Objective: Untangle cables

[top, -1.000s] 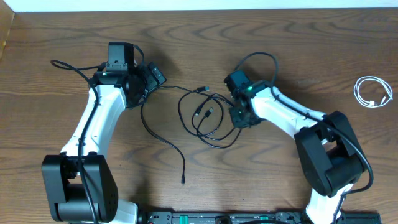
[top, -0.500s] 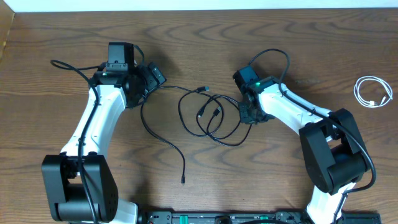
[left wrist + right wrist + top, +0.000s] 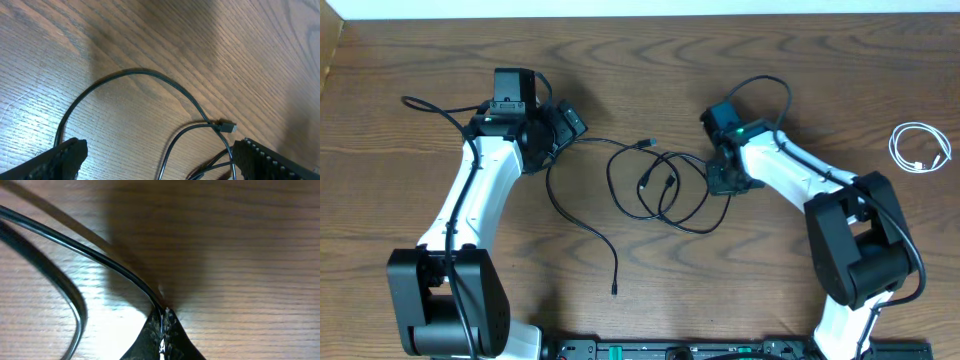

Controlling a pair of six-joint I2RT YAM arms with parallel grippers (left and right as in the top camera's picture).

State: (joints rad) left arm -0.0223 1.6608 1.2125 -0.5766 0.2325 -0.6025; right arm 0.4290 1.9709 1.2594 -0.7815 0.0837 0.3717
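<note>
Right gripper [image 3: 725,182]: just clamped on one strand of the black cables [image 3: 660,192], tangle shifted a little rightward | left gripper [image 3: 157,150]: jaws apart, holding nothing | tangle at middle of tabletop [image 3: 620,60], still looped; white cable [image 3: 918,148] already lies apart.

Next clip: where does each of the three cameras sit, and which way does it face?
Overhead: above the table, looking straight down; both arms show, with left gripper, right gripper, black cables and white cable.
Left wrist: on the left arm, facing down at the wood; its open fingertips frame a cable plug.
Right wrist: close over the wood; its shut fingers pinch one of the black cables.
Shared: that plug also shows overhead, at the tangle's top.
</note>
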